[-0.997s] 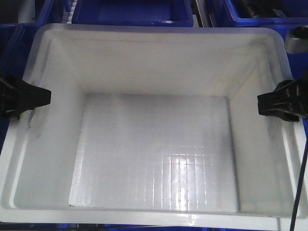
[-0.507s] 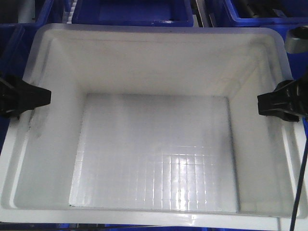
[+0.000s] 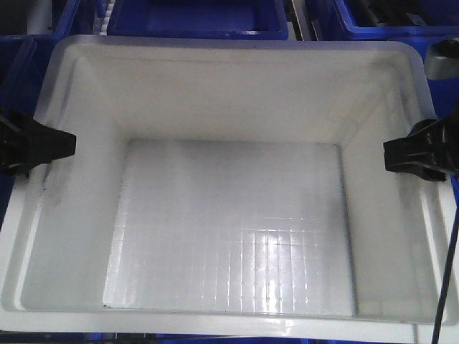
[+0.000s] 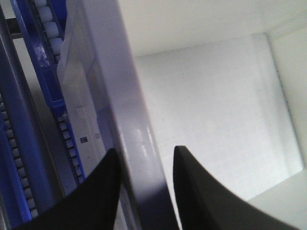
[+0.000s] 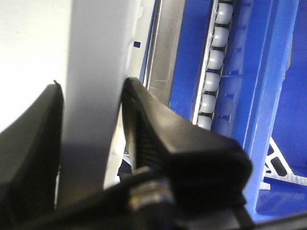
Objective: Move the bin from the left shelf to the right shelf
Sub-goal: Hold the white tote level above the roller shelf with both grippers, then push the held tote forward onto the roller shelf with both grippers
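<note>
Bin filled almost the whole front view, open and empty. Its long axis ran left to right across the robot, and its short end walls faced the two arms. It sat low among blue crates. A grey rail with white rollers ran just beside its right wall, and more rollers showed beside its left wall in the left wrist view. Whether this rack was the left shelf or the right one could not be told.

The left gripper straddled the left end wall about halfway along it, one finger inside the bin and one outside. In its wrist view the outer finger lay against the rim. A thin pale strip showed between the inner finger and the rim, so I could not tell whether it was pinching. The right gripper sat at the matching spot on the right end wall, and its jaws looked pressed onto the wall from both sides.

So the bin lay between the grippers, with neither arm nearer than the other. By my reading, the coming move turned on that span. A lift and a carry toward the robot's right would need both arms travelling together along the long axis, keeping their spacing so neither wall slipped free.
</note>
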Motion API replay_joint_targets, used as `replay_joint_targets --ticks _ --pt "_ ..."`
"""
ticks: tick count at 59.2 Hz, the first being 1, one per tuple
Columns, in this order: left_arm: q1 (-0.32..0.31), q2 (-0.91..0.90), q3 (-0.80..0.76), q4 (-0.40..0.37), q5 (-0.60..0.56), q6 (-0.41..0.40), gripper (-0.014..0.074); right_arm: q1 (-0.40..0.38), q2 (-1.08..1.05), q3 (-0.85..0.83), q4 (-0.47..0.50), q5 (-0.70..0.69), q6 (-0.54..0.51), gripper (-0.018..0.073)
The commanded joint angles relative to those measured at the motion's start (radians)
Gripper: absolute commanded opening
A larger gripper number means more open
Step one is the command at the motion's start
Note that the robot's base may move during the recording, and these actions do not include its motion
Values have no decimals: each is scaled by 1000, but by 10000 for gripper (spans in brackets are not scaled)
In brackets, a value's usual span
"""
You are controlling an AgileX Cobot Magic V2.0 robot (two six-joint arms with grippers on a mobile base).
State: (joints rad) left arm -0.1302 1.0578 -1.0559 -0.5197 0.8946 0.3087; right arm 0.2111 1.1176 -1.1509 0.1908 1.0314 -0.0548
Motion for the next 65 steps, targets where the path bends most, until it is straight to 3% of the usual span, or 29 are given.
replay_joint_targets --ticks 1,65 --pt "-12 -25 -49 -115 -55 38 -4 8 -30 -45 88 -124 -34 -4" --pt "-12 42 -49 -86 -128 38 -4 8 41 -45 86 -299 -72 -4"
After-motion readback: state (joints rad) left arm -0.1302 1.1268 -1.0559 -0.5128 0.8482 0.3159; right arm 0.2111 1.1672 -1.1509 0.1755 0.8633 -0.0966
